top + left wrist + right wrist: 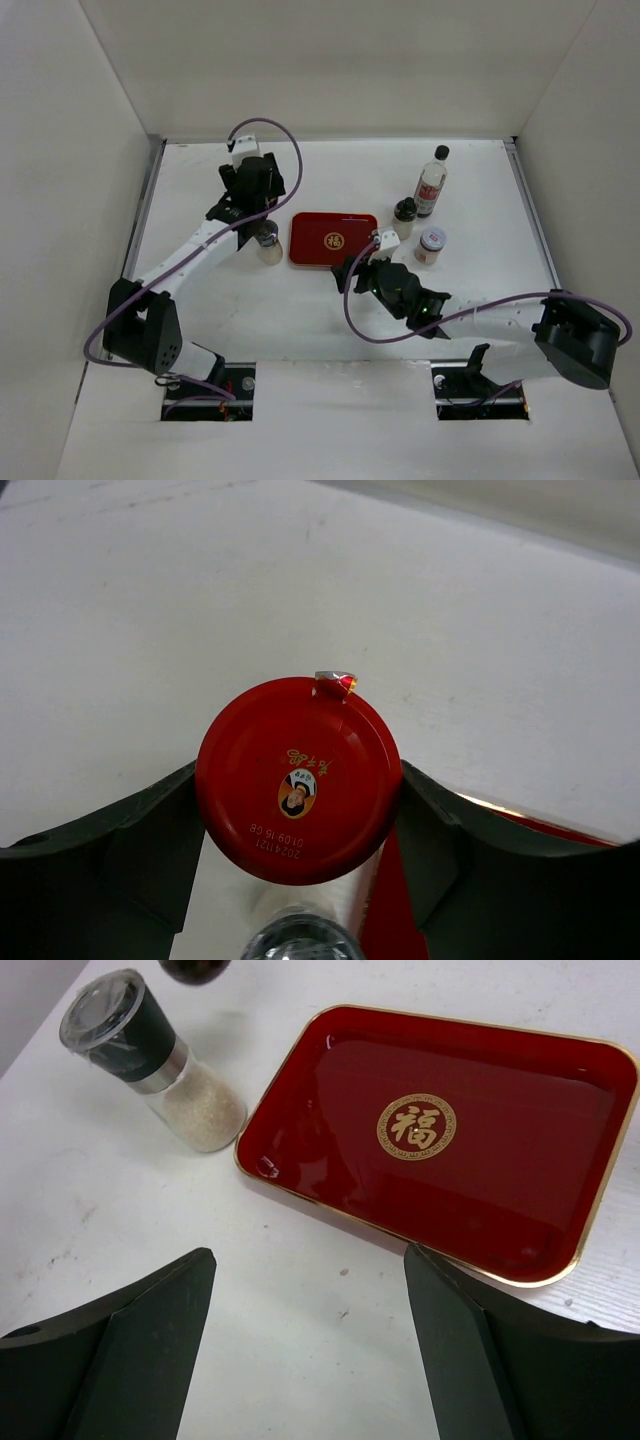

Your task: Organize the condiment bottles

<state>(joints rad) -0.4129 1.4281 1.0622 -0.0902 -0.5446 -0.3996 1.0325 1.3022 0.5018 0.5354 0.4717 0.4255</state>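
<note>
White tabletop (300,325): left gripper (300,810) pinches the red-capped jar (297,765) at ten o'clock of the red tray (308,250), right gripper (310,1260) spread empty; swinging trayward could topple the grey-lidded shaker (267,242) at nine o'clock.

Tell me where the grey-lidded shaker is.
In the top view, the grey-lidded shaker stands left of centre, right beside the red tray's left edge.

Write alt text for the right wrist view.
An empty red tray with a gold emblem lies on the white table, a grey-lidded shaker standing close beside it. The right gripper hangs open in the foreground, holding nothing.
</note>
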